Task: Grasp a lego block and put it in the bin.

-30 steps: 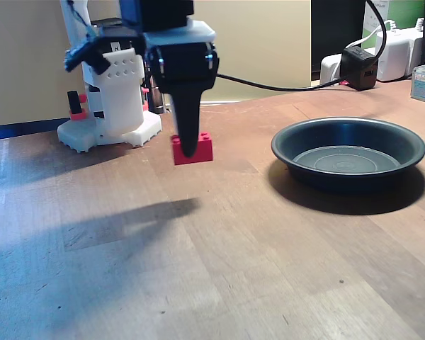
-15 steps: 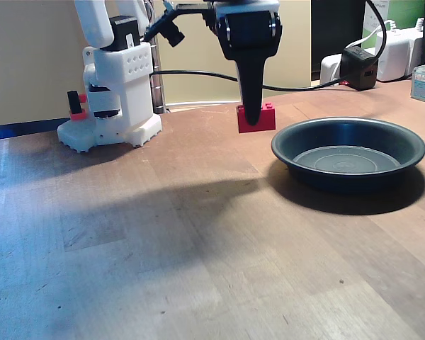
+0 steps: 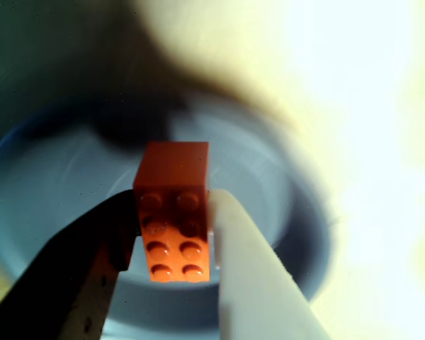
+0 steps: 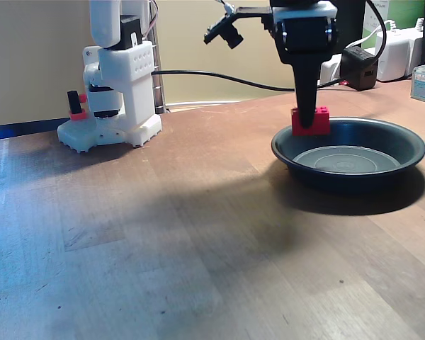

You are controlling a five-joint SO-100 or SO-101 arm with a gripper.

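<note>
Lego block [image 3: 173,212] is clamped between the two fingers of the gripper [image 3: 171,244], held in the air. In the wrist view its studded face looks at the camera, two rows of four, long axis lying about level. In the fixed view the block [image 4: 310,120] hangs at the fingertip, over the bin's [image 4: 347,152] left rim area, clear of the dish bottom; whether it's fully inside the rim line I can't tell from that angle.

Step in hand: carry, nearly at the drop point. Next move, as I read it: shift slightly further over the centre of the dish, then spread the fingers. Block is about level, so expect it to land flat.
</note>
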